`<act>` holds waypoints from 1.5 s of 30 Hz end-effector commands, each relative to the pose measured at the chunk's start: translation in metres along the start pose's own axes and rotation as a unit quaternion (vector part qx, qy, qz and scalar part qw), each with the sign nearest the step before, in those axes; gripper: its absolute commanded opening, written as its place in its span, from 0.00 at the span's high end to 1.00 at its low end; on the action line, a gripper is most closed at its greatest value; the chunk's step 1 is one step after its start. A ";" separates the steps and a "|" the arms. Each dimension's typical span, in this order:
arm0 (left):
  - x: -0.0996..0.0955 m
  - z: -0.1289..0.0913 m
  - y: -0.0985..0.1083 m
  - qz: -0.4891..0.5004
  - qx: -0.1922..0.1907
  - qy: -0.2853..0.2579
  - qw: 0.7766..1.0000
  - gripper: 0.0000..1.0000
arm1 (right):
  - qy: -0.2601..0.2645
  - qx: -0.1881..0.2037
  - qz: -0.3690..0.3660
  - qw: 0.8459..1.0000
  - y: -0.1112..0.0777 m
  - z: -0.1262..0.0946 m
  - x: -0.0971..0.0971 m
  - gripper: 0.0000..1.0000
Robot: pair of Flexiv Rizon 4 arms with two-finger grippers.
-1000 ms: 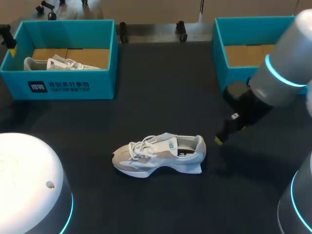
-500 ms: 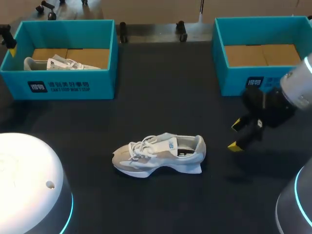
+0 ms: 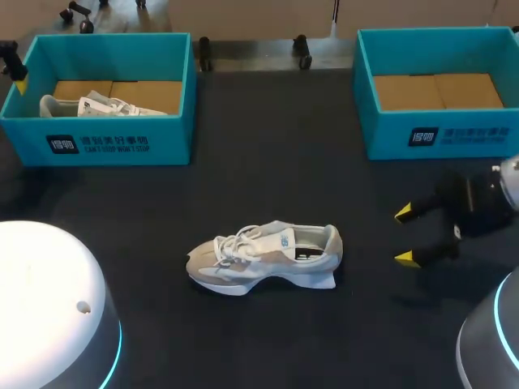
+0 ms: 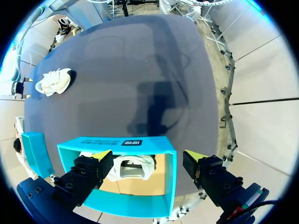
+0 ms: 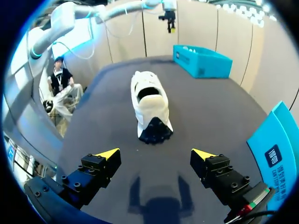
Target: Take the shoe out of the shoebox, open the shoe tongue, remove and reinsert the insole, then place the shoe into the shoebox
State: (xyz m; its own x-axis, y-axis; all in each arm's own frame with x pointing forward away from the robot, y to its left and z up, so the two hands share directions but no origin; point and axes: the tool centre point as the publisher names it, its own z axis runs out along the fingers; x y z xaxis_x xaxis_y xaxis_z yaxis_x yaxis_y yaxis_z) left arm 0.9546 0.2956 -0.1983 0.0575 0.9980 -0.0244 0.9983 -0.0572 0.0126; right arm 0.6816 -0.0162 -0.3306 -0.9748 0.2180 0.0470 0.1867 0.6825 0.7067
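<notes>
right arm's fingers point(image 3: 405, 258), spread, now farther back from shoe point(image 3: 266, 258) on dark table point(image 3: 268, 146); left fingers point(image 4: 91, 169) spread

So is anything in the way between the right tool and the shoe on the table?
No, nothing visible. The right tool is open and faces the heel of the shoe. Only bare table lies between them.

This is a robotics lab, laid out as a test bench. A dark table point(image 3: 268, 154) carries a teal shoebox point(image 3: 105, 144) holding a pale sneaker point(image 3: 97, 105), a second teal shoebox point(image 3: 442, 138) showing its cardboard floor, and a matching sneaker point(image 3: 263, 258) lying out on the tabletop. The left arm point(image 3: 49, 300) and right arm point(image 3: 495, 348), with glowing cyan rings, stand at the near corners.
</notes>
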 end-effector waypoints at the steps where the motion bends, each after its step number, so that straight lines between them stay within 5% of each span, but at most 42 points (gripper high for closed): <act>1: 0.000 0.000 -0.001 0.000 -0.001 0.001 1.000 0.00 | -0.010 -0.055 -0.001 0.998 -0.004 -0.001 0.006 0.00; 16: 0.000 0.000 -0.001 0.000 -0.001 0.001 1.000 0.00 | 0.011 -0.098 -0.014 0.995 -0.034 0.023 -0.020 0.00; 32: 0.000 0.000 -0.001 0.000 -0.001 0.001 1.000 0.00 | 0.007 -0.091 -0.008 0.996 -0.037 0.028 -0.025 0.00; 41: 0.000 0.000 -0.001 0.000 -0.001 0.001 1.000 0.00 | 0.028 -0.191 -0.029 0.981 -0.067 0.042 -0.038 0.00; 45: 0.000 0.000 -0.001 0.000 -0.001 0.001 1.000 0.00 | 0.027 -0.203 -0.027 0.979 -0.070 0.043 -0.039 0.00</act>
State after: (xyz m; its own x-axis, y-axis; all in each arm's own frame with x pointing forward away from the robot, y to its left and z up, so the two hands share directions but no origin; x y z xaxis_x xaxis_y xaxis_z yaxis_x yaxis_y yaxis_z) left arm 0.9546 0.2956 -0.1983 0.0575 0.9980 -0.0245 0.9983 -0.0572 0.0127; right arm 0.7084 -0.0422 -0.4053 -0.9880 0.1516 0.0306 0.0872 0.3832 0.9196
